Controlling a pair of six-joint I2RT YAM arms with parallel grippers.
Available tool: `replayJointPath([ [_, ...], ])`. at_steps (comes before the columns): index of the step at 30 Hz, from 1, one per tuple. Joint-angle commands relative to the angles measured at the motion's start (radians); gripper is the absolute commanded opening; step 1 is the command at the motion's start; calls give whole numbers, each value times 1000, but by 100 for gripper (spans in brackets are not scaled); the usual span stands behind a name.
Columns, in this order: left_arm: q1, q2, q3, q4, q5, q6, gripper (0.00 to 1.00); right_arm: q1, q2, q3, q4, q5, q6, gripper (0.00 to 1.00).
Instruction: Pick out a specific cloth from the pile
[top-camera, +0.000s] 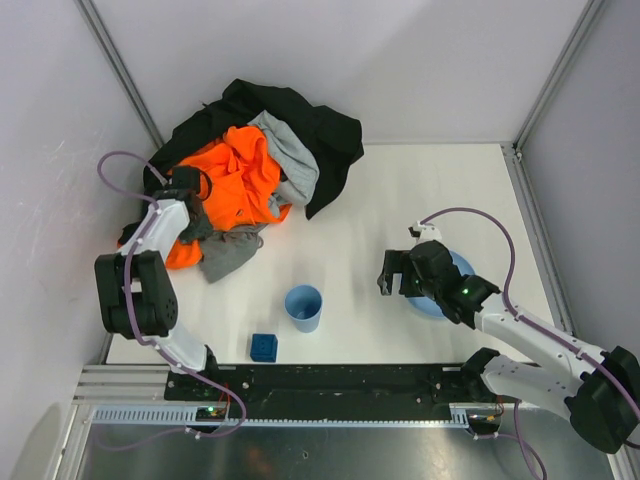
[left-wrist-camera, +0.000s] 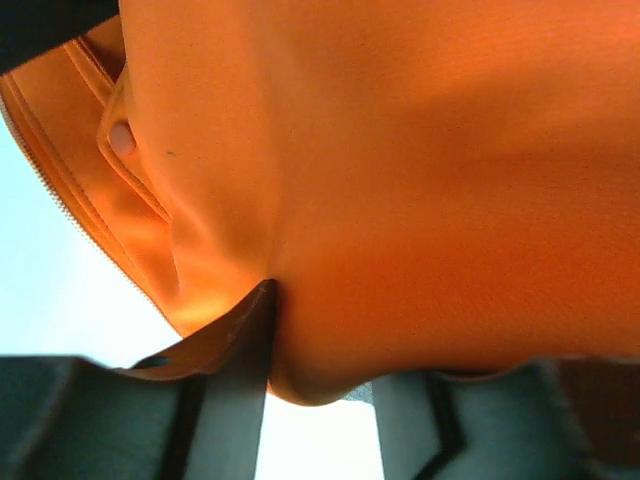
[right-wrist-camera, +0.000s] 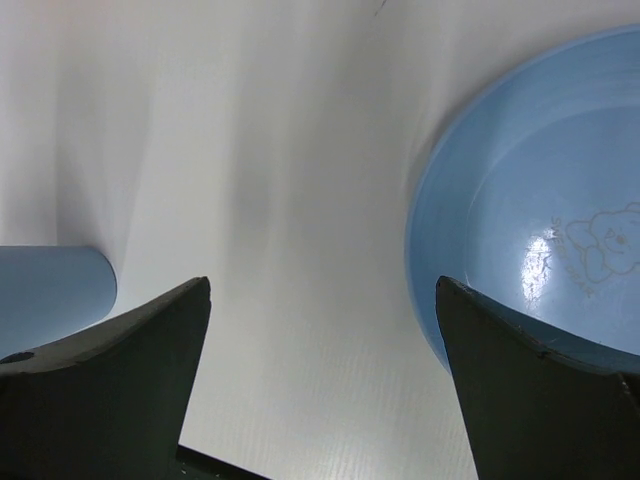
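The pile (top-camera: 300, 115) lies at the back left: a large black garment with a bright orange one (top-camera: 240, 180) and a pale grey one (top-camera: 292, 160) on top. The cloth (top-camera: 232, 252), darker grey, spills out at the pile's near edge. My left gripper (top-camera: 197, 222) is pushed into the pile's left side, just left of the cloth. In the left wrist view orange fabric (left-wrist-camera: 400, 180) fills the frame. A fold of it bulges between the half-closed jaws of the left gripper (left-wrist-camera: 325, 350). My right gripper (top-camera: 397, 270) (right-wrist-camera: 323, 285) stands open over the edge of a blue plate.
A blue plate (top-camera: 428, 306) (right-wrist-camera: 520, 230) lies under the right wrist. A blue cup (top-camera: 303, 307) (right-wrist-camera: 50, 290) stands mid-table, with a small blue block (top-camera: 264, 347) near the front edge. Walls close in at the left, back and right.
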Motion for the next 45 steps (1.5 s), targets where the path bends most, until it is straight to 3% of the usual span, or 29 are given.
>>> replayJointPath([
  [1,10,-65,38,48,-21,-5,38,-7,6,-1,16,11,-12,99],
  [8,10,-167,36,50,-31,11,14,-8,29,-1,43,-8,-14,99],
  [13,11,-214,66,49,-31,17,5,-10,37,-1,57,-18,-18,99],
  [25,11,-228,256,119,89,54,3,-19,49,-1,69,-27,-21,100],
  [35,4,-198,266,339,368,53,6,-33,53,-1,73,-34,-30,99],
  [45,-61,11,235,392,316,120,1,-56,88,-1,97,-56,-47,99],
])
